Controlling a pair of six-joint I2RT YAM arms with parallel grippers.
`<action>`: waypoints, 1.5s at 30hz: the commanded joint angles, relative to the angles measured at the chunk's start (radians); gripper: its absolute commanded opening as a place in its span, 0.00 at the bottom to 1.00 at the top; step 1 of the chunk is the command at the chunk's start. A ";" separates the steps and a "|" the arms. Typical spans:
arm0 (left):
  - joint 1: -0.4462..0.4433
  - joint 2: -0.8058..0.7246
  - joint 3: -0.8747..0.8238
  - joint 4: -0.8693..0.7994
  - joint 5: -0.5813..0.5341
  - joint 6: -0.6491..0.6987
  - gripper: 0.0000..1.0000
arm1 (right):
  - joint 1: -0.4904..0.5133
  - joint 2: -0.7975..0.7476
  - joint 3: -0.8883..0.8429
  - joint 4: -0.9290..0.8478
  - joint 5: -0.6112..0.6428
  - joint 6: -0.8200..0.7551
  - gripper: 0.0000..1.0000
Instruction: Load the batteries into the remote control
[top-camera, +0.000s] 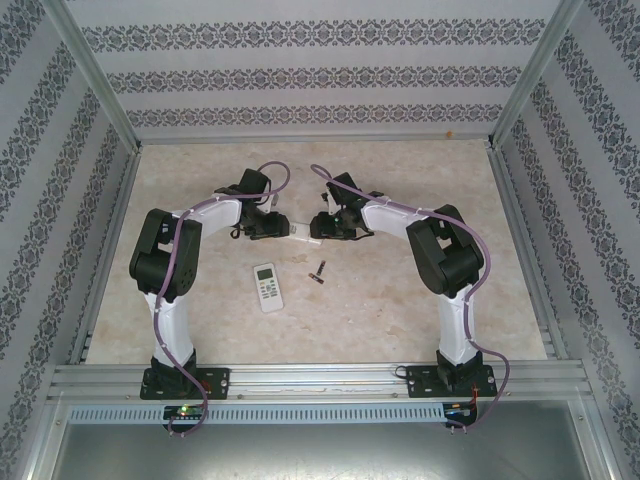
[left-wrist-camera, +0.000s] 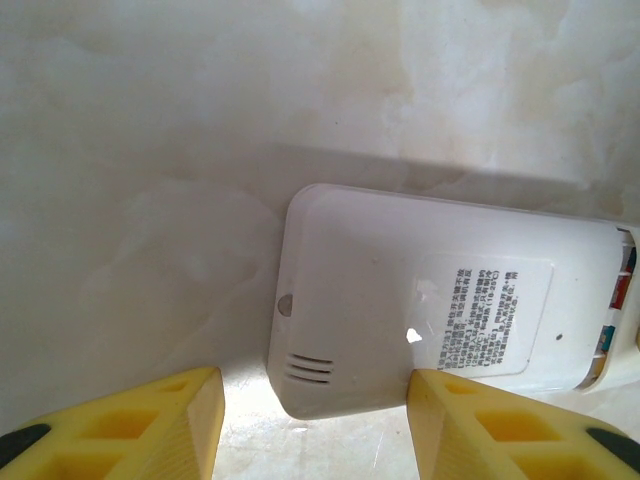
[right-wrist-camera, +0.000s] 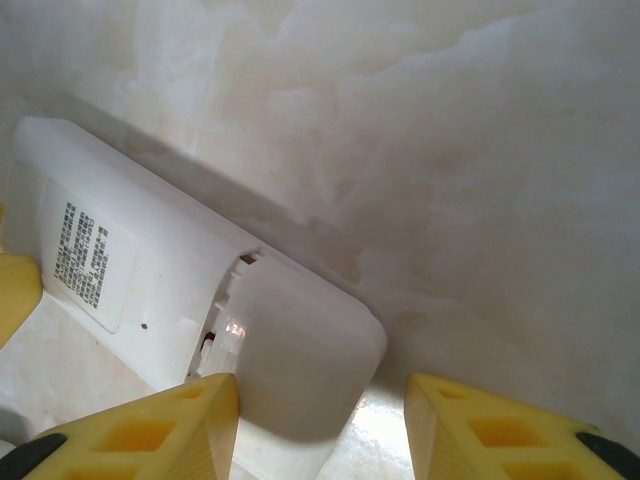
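A white remote control (top-camera: 298, 233) lies back up on the table, between the two arms. Its labelled back (left-wrist-camera: 420, 300) shows in the left wrist view. My left gripper (left-wrist-camera: 315, 395) straddles the vented end: one yellow finger (left-wrist-camera: 480, 420) touches its edge, the other stands apart from it. My right gripper (right-wrist-camera: 322, 390) straddles the other end, where the battery cover (right-wrist-camera: 300, 350) sits slightly slid out with a gap at its seam; one finger (right-wrist-camera: 170, 420) rests against the cover, the other is clear. Small dark batteries (top-camera: 319, 272) lie loose on the table near the arms.
A second white remote (top-camera: 268, 286), face up with screen and buttons, lies just left of the batteries. Metal rails (top-camera: 320, 380) run along the near edge, and patterned walls close in the marbled table (top-camera: 400, 310) on three sides.
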 joint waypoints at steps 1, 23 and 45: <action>0.001 0.021 -0.025 0.006 0.004 -0.005 0.52 | 0.014 0.025 -0.031 -0.022 0.029 -0.001 0.48; -0.010 0.042 -0.039 0.066 0.070 -0.027 0.51 | 0.078 0.055 0.041 0.074 -0.018 0.220 0.33; 0.192 -0.313 -0.382 0.456 0.171 -0.360 0.85 | 0.134 -0.010 0.127 -0.134 0.159 -0.887 0.96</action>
